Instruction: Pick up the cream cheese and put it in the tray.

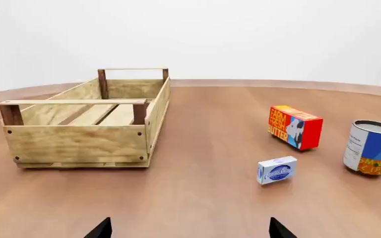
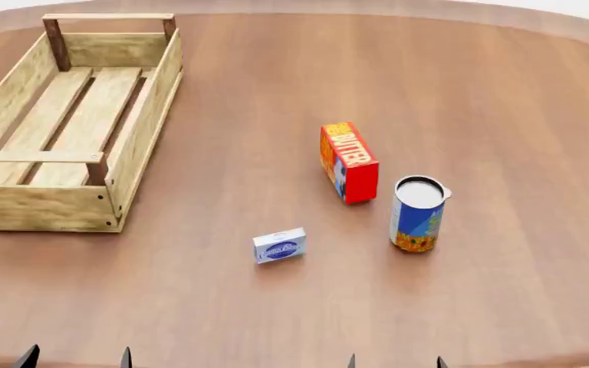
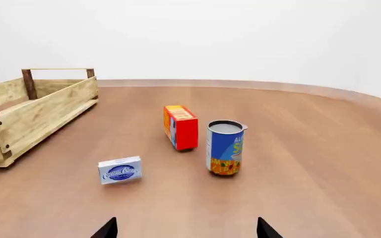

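Standing on the table (image 2: 274, 100): cream cheese (image 2: 279, 247), well apart from tray (image 2: 120, 165); both grippers spread, empty.

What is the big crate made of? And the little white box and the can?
The tray looks like pale, unvarnished wood: visible grain, slats, darker corner posts. The cream cheese seems to be printed cardboard, matte, with crisp folded edges. The can is probably metal under a colourful label; its greyish top hints so.

Butter box (image 2: 349, 162) beside can (image 2: 417, 213)
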{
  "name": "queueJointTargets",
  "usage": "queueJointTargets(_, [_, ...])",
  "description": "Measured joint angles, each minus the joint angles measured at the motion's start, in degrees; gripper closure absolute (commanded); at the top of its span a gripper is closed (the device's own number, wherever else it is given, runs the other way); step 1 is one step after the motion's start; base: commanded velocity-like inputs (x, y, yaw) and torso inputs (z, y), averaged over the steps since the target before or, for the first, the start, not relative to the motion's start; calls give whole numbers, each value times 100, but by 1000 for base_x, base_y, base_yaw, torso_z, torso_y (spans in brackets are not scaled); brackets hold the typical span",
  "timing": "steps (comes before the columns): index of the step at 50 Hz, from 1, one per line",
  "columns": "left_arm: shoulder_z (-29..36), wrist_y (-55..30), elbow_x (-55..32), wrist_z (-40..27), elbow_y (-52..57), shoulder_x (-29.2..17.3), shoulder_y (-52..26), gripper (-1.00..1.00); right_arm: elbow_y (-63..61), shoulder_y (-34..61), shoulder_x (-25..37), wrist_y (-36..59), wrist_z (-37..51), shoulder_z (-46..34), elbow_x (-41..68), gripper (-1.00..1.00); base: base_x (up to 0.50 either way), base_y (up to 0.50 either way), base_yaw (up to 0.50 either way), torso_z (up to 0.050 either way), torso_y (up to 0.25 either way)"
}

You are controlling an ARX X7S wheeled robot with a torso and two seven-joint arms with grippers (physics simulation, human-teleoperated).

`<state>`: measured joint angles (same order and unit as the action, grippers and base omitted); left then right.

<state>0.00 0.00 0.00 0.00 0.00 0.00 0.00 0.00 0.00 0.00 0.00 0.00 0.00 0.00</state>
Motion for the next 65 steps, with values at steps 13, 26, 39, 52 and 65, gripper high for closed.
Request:
queueJointTargets(13, [165, 9, -76, -227, -48, -153, -11, -100, -186, -85, 149, 63, 260, -193, 40, -100, 0, 0, 0, 0, 0])
queueJointTargets(26, [355, 334, 23, -569, 51, -299, 102, -100, -497, -263, 305, -154, 519, -383, 56, -100, 0, 0, 0, 0, 0])
queueJointTargets(39, [487, 1782, 257, -940, 498, -488, 569, -100, -1002, -697, 450, -1241, 897, -530, -228, -100, 0, 0, 0, 0, 0])
queueJointTargets(52, [549, 3231, 752, -1367, 842, -635, 1042, -100, -1500, -1226, 603, -2563, 1288, -644, -675, -100, 0, 0, 0, 0, 0])
queueJointTargets(65, [558, 4440, 1068, -1738, 809, -782, 1236, -100, -1579, -1412, 715, -3338, 1577, -700, -951, -100, 0, 0, 0, 0, 0])
